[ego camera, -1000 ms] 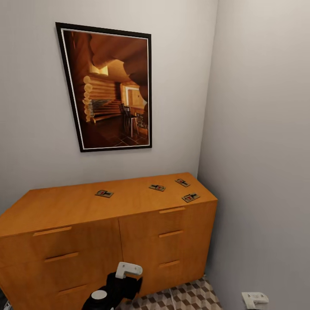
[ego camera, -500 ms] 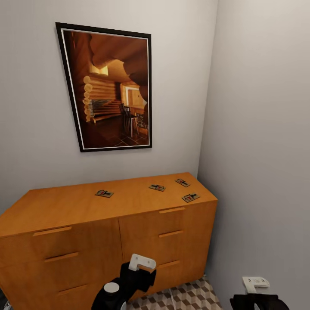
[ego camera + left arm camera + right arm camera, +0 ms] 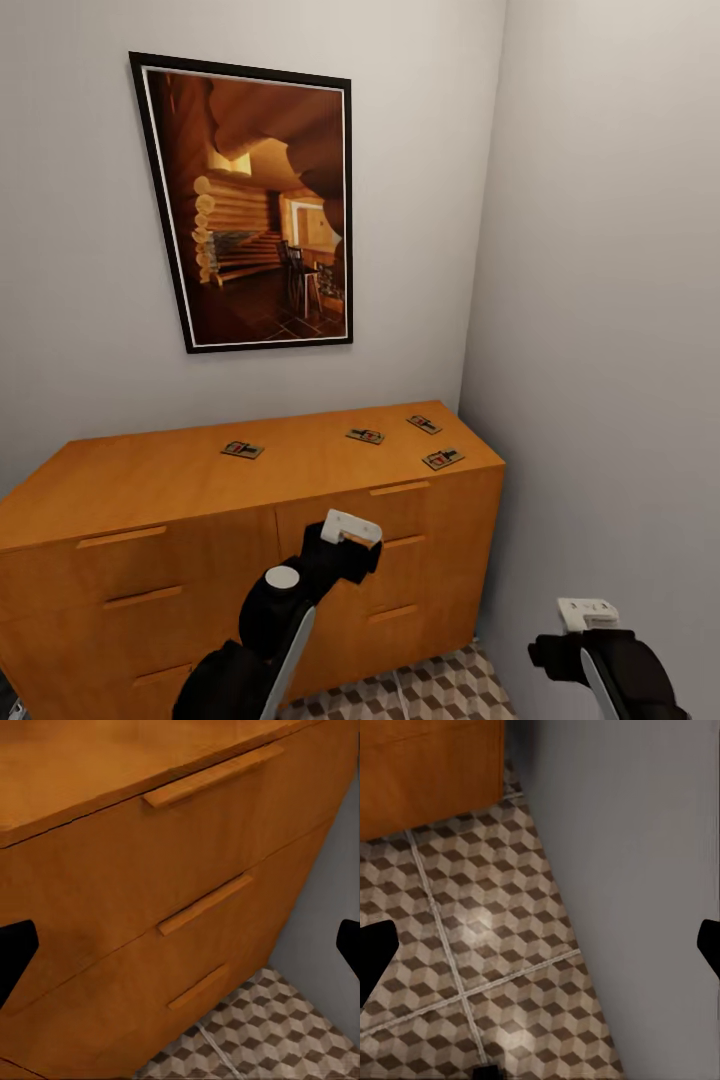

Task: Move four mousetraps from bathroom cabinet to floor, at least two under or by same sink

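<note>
Four small flat brown wooden mousetraps [image 3: 442,459] lie atop orange-brown wooden cabinet [image 3: 200,560], above and beyond left hand [image 3: 350,527]. Hand wide, empty. Approach nearest trap from in front of drawers.

Soft, even light, clean renders.
I see a pale sheen on the bathroom floor [image 3: 472,930]; the cabinet [image 3: 112,870] looks slightly soft up close, perhaps just coarse texture. No harsh shadows.

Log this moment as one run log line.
phase: reaching | mousetraps: four on cabinet top | left gripper: open, at drawer fronts | right gripper: open, low by wall
</note>
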You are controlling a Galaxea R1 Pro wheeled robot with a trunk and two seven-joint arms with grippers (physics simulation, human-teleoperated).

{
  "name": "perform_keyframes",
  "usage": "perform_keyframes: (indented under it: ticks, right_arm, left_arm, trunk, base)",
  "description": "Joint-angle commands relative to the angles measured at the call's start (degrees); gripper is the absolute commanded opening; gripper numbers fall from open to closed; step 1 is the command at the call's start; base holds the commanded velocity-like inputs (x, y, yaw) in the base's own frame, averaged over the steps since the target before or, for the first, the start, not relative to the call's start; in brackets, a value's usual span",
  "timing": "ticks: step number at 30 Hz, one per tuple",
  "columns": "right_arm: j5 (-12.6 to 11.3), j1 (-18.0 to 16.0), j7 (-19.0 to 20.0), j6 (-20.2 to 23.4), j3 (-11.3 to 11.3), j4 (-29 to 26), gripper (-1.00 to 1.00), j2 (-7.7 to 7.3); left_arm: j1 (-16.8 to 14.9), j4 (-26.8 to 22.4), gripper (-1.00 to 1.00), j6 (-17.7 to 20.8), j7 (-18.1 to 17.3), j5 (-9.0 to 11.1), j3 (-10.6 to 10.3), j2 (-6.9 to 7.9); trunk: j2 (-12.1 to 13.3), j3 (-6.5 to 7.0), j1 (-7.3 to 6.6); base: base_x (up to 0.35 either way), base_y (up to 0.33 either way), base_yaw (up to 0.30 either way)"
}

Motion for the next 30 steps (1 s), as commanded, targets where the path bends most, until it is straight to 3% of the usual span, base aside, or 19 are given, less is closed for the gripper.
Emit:
perform_keyframes:
  ticks: [1,13,23,28,30]
  right_arm:
    - [0.0,-0.6,-0.1,0.3,0.0,-0.1,1.00,-0.01]
    - [0.2,-6.4,-0.2,0.3,0.0,-0.2,1.00,0.00]
    - [0.2,-14.7,-0.7,0.3,0.1,-0.1,1.00,0.04]
    - [0.2,-18.8,-0.9,0.3,0.1,-0.1,1.00,0.06]
    - [0.2,-21.1,-1.0,0.3,0.1,-0.1,1.00,0.07]
  left_arm:
    - [-1.3,-0.1,1.00,0.4,0.0,-0.3,-0.1,-0.01]
    - [-14.9,-0.1,1.00,2.6,0.2,2.4,-0.3,-0.01]
    - [-24.9,0.2,1.00,5.1,1.2,3.5,0.1,-0.01]
    - [-28.6,0.7,1.00,6.1,1.7,3.6,1.3,-0.01]
    - [-29.9,0.9,1.00,6.4,1.9,3.7,2.9,-0.01]
  trunk:
    - [0.0,-0.07,0.00]
    - [0.0,-0.07,0.00]
    - [0.0,-0.07,0.00]
    - [0.0,-0.07,0.00]
    - [0.0,-0.07,0.00]
  base:
    - [0.000,0.000,0.000]
    - [0.000,0.000,0.000]
    - [0.000,0.000,0.000]
    - [0.000,0.000,0.000]
    - [0.000,0.000,0.000]
